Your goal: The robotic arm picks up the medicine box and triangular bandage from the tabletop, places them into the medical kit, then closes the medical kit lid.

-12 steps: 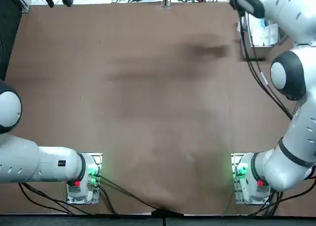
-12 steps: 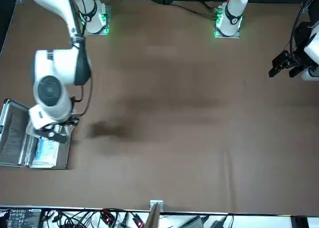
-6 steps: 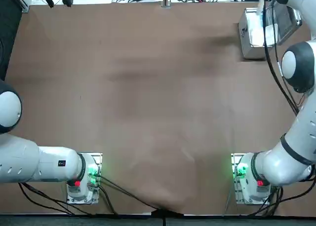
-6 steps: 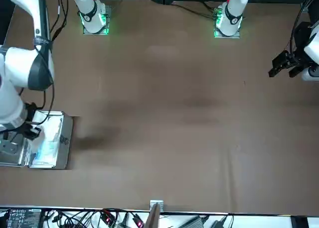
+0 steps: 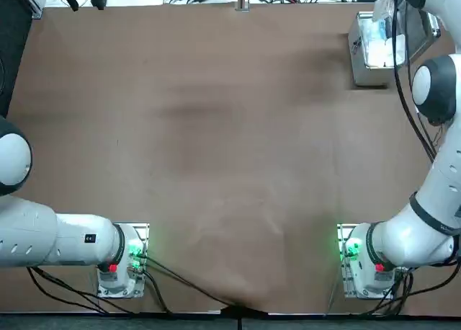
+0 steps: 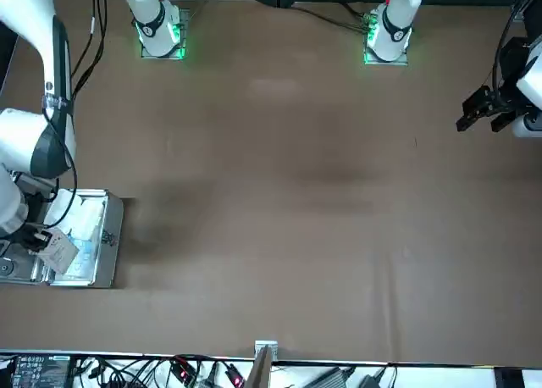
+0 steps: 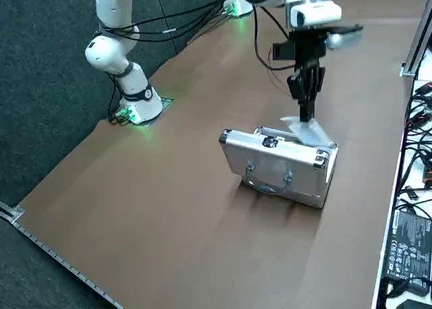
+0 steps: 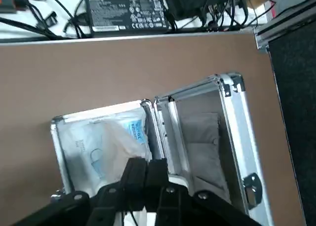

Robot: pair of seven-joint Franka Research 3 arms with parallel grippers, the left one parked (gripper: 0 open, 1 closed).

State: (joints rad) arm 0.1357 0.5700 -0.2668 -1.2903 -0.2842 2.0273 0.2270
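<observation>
The medical kit (image 7: 270, 166) stands open on the table (image 5: 216, 128), in the far right part as I face it, in the same place as half a second ago. Its lid (image 8: 240, 132) is swung back beside the base, with grey padding (image 8: 203, 147) showing inside it. Clear-wrapped contents (image 8: 94, 147) lie in the base, one of them carrying blue print. I have my pincer (image 8: 146, 169) over the kit with its fingers drawn close together, closed on a white item (image 7: 307, 130) that hangs tilted beneath them at the open base; I cannot tell whether it is the box or the bandage. Compared with the earlier front view, my wrist has shifted a little toward that picture's left edge, and the white item now shows more plainly, a flat face with small print slanting below my pincer. From above, my right arm (image 5: 432, 193) has altered its bend only slightly since then, and its black cables (image 5: 400, 78) hang across the kit a little farther toward the lid. A full second ago the arm hid much of the kit in that overhead view; now most of the base shows.
</observation>
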